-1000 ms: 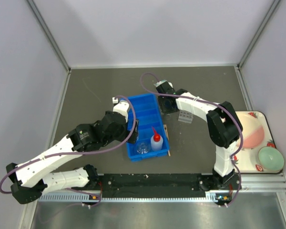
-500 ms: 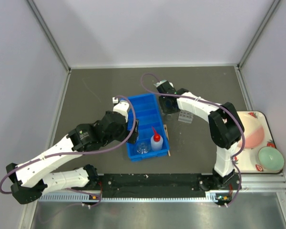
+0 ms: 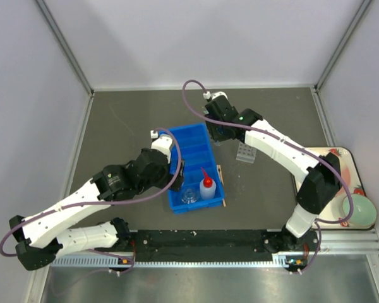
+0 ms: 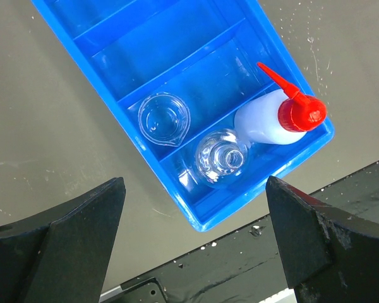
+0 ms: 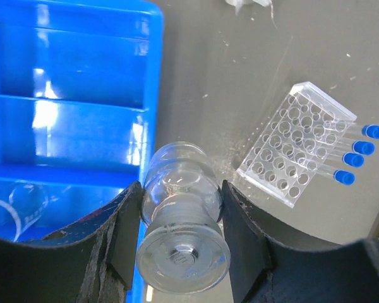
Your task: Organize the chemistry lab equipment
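My right gripper is shut on a clear glass flask, which is held upright between the fingers. It hangs over the right wall of the blue bin and the table beside it. From above, this gripper is at the bin's far right corner. My left gripper stands open and holds nothing, above the near end of the bin. The near compartments hold a clear beaker, a second flask and a white squeeze bottle with a red nozzle.
A clear tube rack lies on the table right of the bin, with blue-capped tubes sticking out of it. A wooden clamp lies along the bin's right side. A strawberry-patterned tray with a green bowl sits at the far right.
The right gripper has moved a little toward the back with the flask, and its elbow has swung out to the right. The left arm has not moved.
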`<state>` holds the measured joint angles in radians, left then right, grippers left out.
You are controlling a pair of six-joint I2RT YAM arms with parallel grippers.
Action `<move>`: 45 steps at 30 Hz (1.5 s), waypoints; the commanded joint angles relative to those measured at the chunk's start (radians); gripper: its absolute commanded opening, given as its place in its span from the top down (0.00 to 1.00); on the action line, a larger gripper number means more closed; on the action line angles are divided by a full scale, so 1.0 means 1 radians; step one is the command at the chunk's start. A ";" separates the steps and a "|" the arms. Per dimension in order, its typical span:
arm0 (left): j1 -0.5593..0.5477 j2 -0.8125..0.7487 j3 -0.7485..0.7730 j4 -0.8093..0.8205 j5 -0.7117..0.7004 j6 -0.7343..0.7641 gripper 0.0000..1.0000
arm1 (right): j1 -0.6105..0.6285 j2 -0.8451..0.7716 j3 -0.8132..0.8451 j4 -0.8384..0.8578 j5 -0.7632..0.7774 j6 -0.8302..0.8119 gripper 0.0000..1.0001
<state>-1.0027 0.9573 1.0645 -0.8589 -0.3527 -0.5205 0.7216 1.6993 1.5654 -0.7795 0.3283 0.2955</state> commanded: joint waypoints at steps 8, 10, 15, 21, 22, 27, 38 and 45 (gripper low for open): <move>0.004 -0.101 -0.037 0.046 -0.009 -0.004 0.02 | 0.163 -0.011 0.156 -0.112 0.041 0.050 0.78; 0.004 -0.121 -0.041 0.040 -0.008 -0.006 0.01 | 0.197 0.013 0.173 -0.118 0.051 0.057 0.78; 0.004 -0.173 -0.058 0.024 -0.002 -0.012 0.02 | 0.249 0.069 0.191 -0.132 0.064 0.100 0.78; 0.003 -0.229 -0.077 0.009 0.011 -0.018 0.02 | 0.276 0.108 0.162 -0.126 0.066 0.152 0.78; 0.004 -0.233 -0.078 0.005 0.014 -0.018 0.02 | 0.280 0.111 0.157 -0.124 0.067 0.157 0.78; 0.003 -0.252 -0.089 0.003 0.023 -0.021 0.02 | 0.297 0.112 0.107 -0.106 0.071 0.189 0.78; 0.004 -0.258 -0.101 0.008 0.043 -0.023 0.02 | 0.311 0.085 -0.073 -0.021 0.055 0.246 0.78; 0.003 -0.250 -0.101 0.012 0.044 -0.023 0.02 | 0.315 0.098 -0.122 0.019 0.028 0.263 0.78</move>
<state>-1.0019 0.7067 0.9703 -0.8696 -0.3119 -0.5331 1.0187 1.8225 1.4479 -0.8238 0.3637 0.5320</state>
